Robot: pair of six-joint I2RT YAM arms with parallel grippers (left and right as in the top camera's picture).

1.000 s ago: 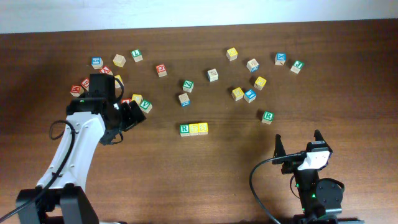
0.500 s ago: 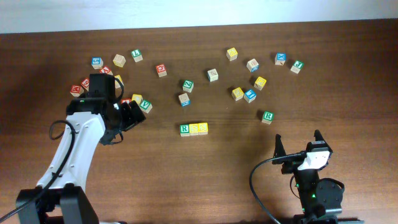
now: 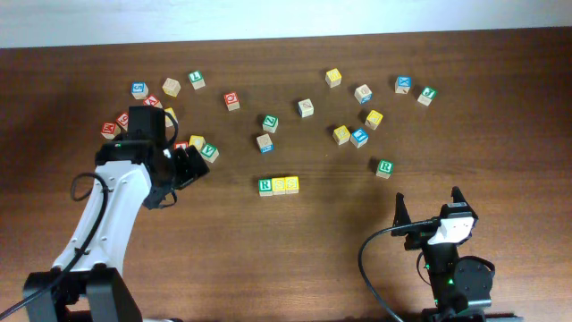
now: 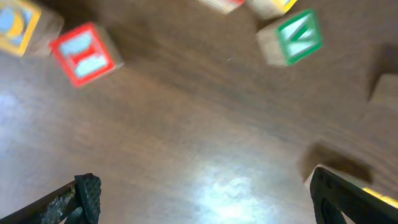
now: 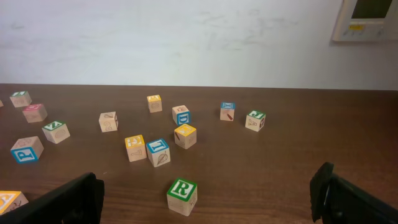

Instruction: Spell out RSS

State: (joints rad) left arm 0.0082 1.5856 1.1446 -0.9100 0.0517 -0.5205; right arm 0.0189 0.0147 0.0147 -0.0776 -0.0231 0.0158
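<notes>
The left gripper (image 3: 191, 164) hangs wide open and empty, as does the right gripper (image 3: 429, 204). At three o'clock from the left one, we see the RSS (image 3: 278, 185) cubes touching in a row: green R, then two yellow. We judge the spelling done.

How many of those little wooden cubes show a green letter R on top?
2. One wooden green-R cube starts the three-cube row mid-table; a second green-R cube sits alone to its right. The left arm may hide more cubes.
</notes>
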